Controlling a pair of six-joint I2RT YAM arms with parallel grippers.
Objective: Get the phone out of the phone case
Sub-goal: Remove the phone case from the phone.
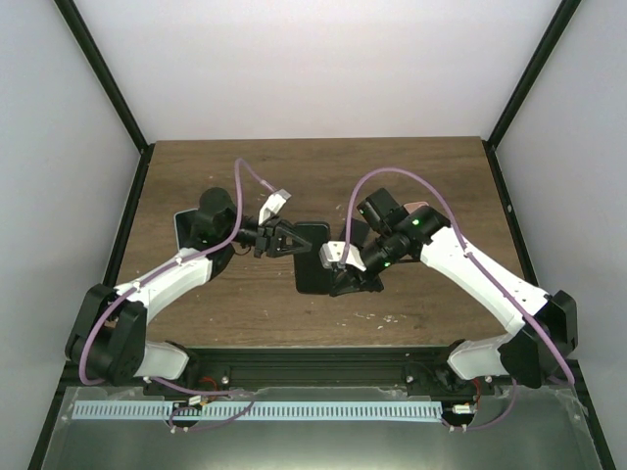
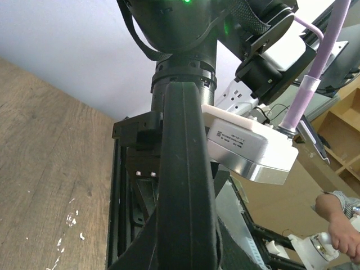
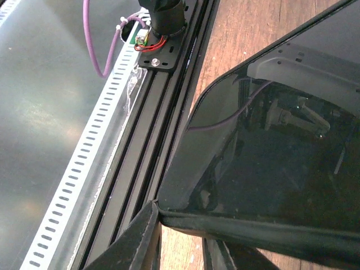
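Nearest us at 6 o'clock, left arm (image 1: 176, 274) and right arm (image 1: 470, 264) elbow outward, then fold in over the table's (image 1: 392, 186) middle. Left jaws clamp the phone (image 1: 312, 257), in its case (image 3: 253, 228), at 10 o'clock; right jaws are closing on its 4 o'clock edge.

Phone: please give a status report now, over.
Left gripper shut on phone case edge. Right gripper closing on opposite edge. Phone not yet out of case. Nothing seen in the way.
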